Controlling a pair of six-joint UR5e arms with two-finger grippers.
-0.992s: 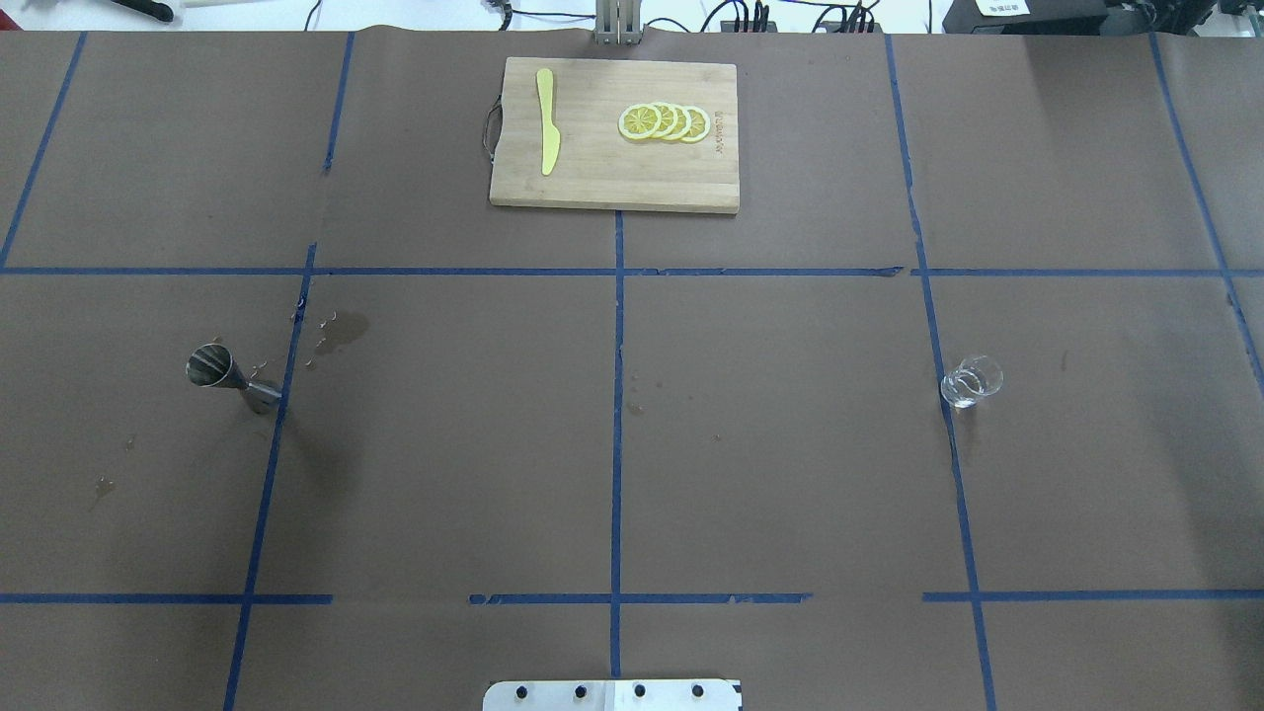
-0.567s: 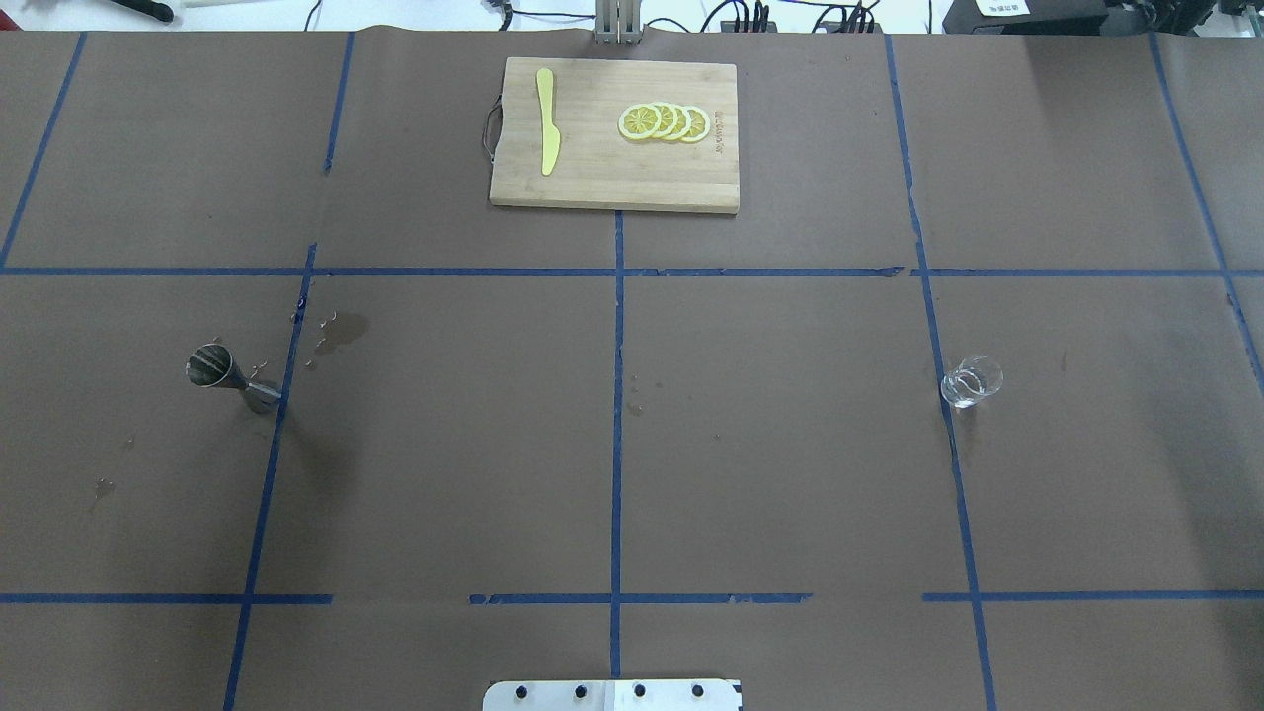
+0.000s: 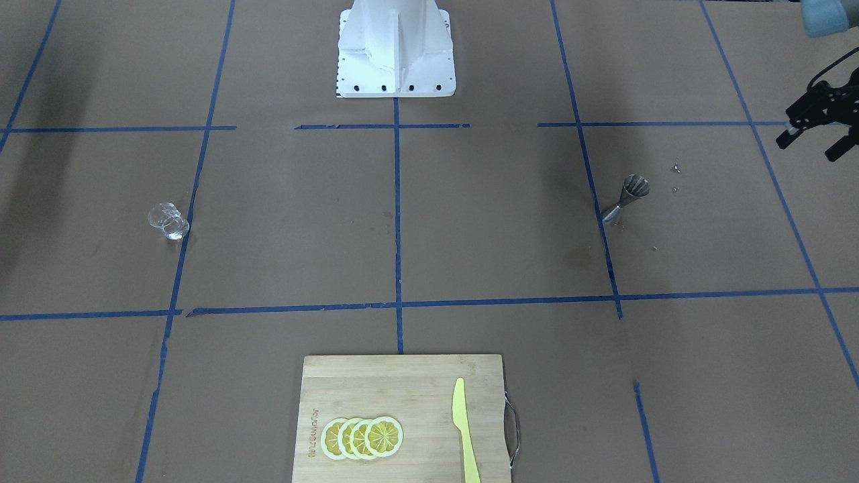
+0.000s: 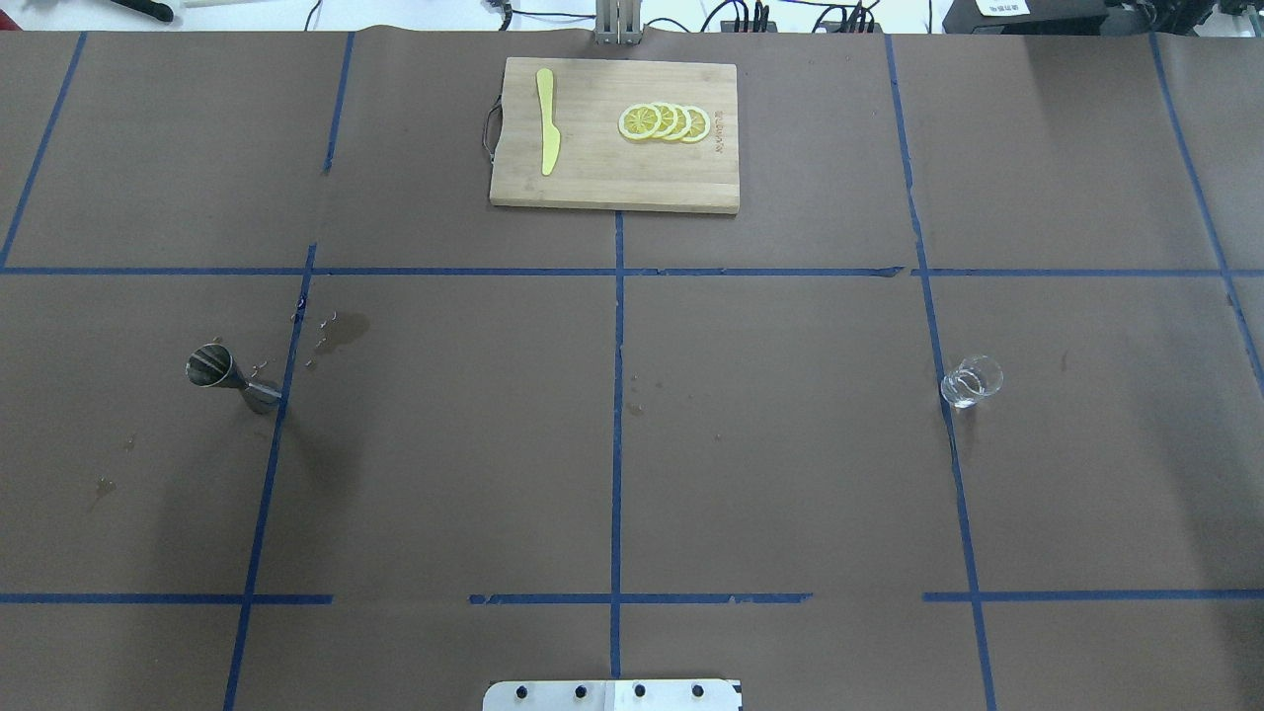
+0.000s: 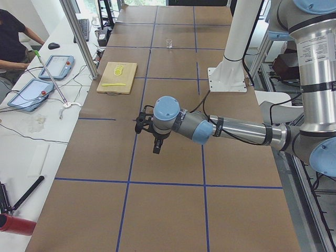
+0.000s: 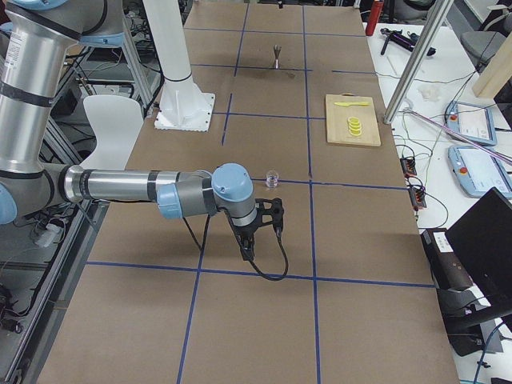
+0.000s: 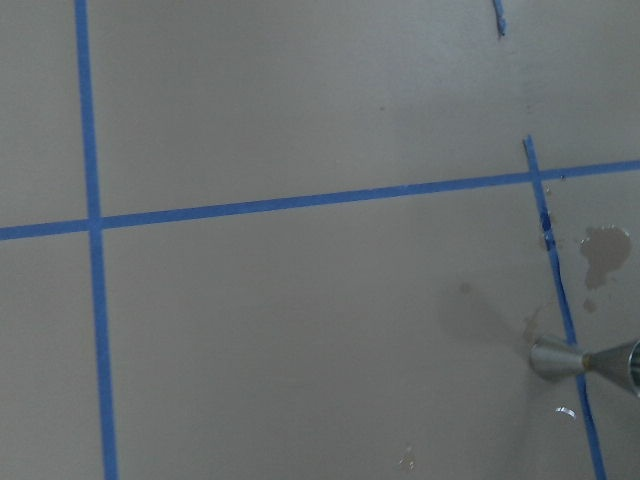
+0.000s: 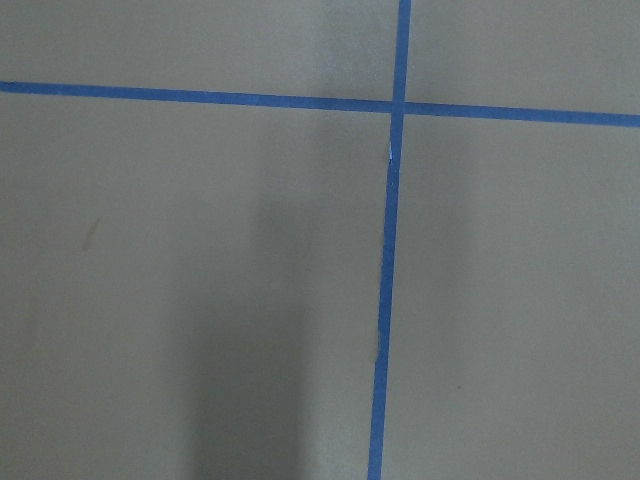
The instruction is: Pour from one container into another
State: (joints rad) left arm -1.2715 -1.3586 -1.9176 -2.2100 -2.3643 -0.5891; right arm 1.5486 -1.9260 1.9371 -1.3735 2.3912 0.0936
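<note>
The small clear glass (image 4: 971,381) stands upright on the brown table, on the right half of the overhead view, also seen at glass (image 3: 168,221) and glass (image 6: 273,178). The steel jigger (image 4: 232,378) stands upright on the left half; jigger (image 3: 625,198) and jigger (image 7: 590,360) show it too. My left gripper (image 3: 811,144) hovers open and empty at the table's left end, well apart from the jigger. My right gripper (image 6: 262,238) hangs near the glass on the table's right end and shows only in the side view, open and empty.
A wooden cutting board (image 4: 602,183) with lemon slices (image 4: 664,122) and a yellow knife (image 4: 547,120) lies at the far middle. Wet spots (image 4: 341,331) mark the paper by the jigger. The robot's base plate (image 3: 396,67) sits at the near edge. A person (image 5: 13,42) sits beyond the far side.
</note>
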